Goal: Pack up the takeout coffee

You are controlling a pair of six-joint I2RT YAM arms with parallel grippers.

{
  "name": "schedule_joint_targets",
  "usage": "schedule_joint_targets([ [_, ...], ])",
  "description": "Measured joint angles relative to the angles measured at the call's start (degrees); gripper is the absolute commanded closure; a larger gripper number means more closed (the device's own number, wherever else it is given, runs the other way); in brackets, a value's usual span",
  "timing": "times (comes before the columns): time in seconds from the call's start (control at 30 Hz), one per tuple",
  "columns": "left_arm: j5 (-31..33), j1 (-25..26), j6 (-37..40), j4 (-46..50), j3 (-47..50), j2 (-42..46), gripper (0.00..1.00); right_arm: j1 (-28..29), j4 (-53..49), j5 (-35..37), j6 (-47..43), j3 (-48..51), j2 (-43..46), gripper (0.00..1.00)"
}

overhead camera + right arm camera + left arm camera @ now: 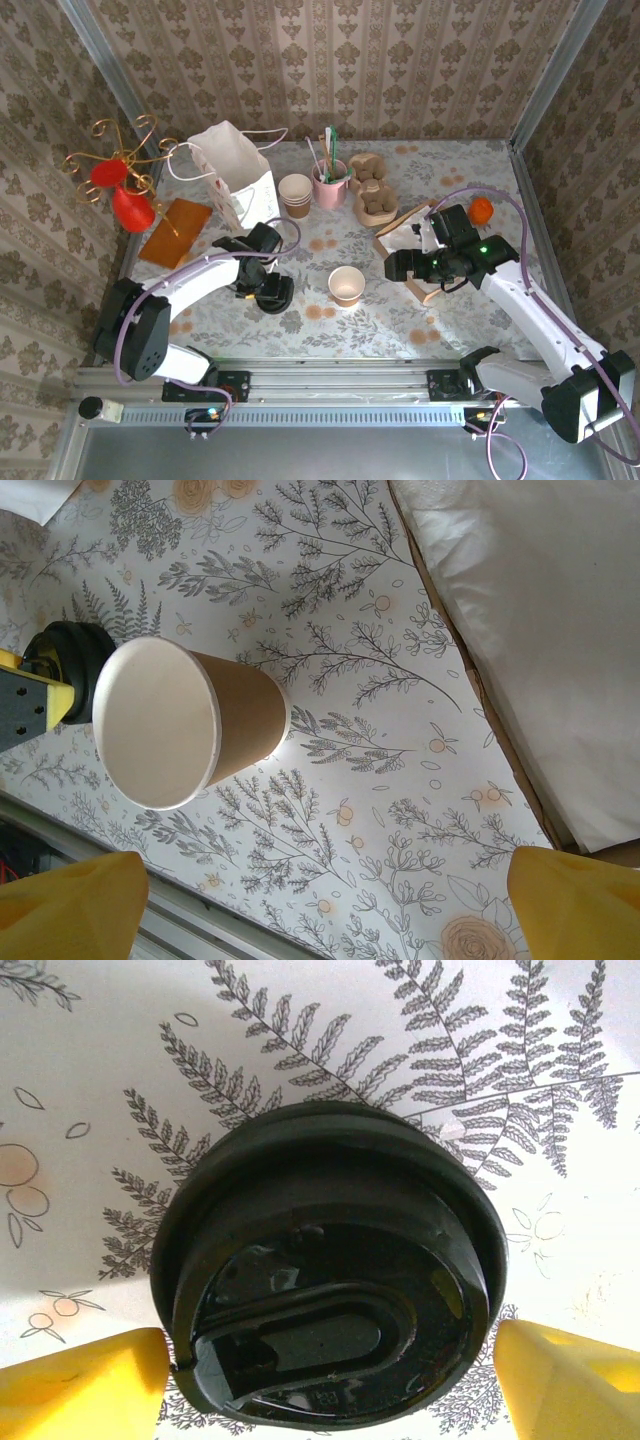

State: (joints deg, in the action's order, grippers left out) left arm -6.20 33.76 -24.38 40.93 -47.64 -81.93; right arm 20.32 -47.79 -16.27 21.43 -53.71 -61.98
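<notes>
L fingers (80, 1385) spread astride black lid (330, 1270), beige cup (346, 285) nearby

Lid (272, 294) between left fingers (80, 1385), lidless cup (346, 285) to its right, bag (235, 180) behind.

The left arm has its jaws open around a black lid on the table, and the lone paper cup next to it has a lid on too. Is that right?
Not quite. The lone paper cup has no lid: the right wrist view looks into its open mouth. The rest holds: the left arm's jaws stand open around the black lid on the table.
</notes>
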Motion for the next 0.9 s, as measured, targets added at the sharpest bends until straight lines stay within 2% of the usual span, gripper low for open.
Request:
schedule_joint_targets([
  [0.1, 0.2, 0.0, 0.0, -0.3, 0.0, -1.0, 0.26, 0.0, 0.0, 0.0, 0.0, 0.0, 0.0, 0.06],
  [0.17, 0.2, 0.0, 0.1, -0.4, -0.1, -1.5, 0.35, 0.0, 0.0, 0.0, 0.0, 0.2, 0.0, 0.06],
  [0.2, 0.2, 0.0, 0.0, -0.4, -0.2, -1.5, 0.36, 0.0, 0.0, 0.0, 0.0, 0.3, 0.0, 0.06],
  [0.47, 0.4, 0.0, 0.1, 0.5, -0.4, 0.3, 0.36, 0.0, 0.5, 0.0, 0.0, 0.7, -0.1, 0.06],
  [0.67, -3.0, -1.1, -0.5, 0.2, -0.2, 6.3, 0.36, 0.2, 1.3, 0.0, 0.0, 0.7, -0.4, 0.06],
  [0.77, -2.7, -2.1, -0.6, 1.3, -0.5, 9.1, 0.35, 0.2, 1.4, 0.0, 0.0, 0.7, -0.4, 0.06],
  [0.9, -8.5, -5.7, -1.4, -0.4, 0.7, 10.9, 0.35, 0.2, 1.4, -0.3, 0.0, 0.7, -0.5, 0.07],
])
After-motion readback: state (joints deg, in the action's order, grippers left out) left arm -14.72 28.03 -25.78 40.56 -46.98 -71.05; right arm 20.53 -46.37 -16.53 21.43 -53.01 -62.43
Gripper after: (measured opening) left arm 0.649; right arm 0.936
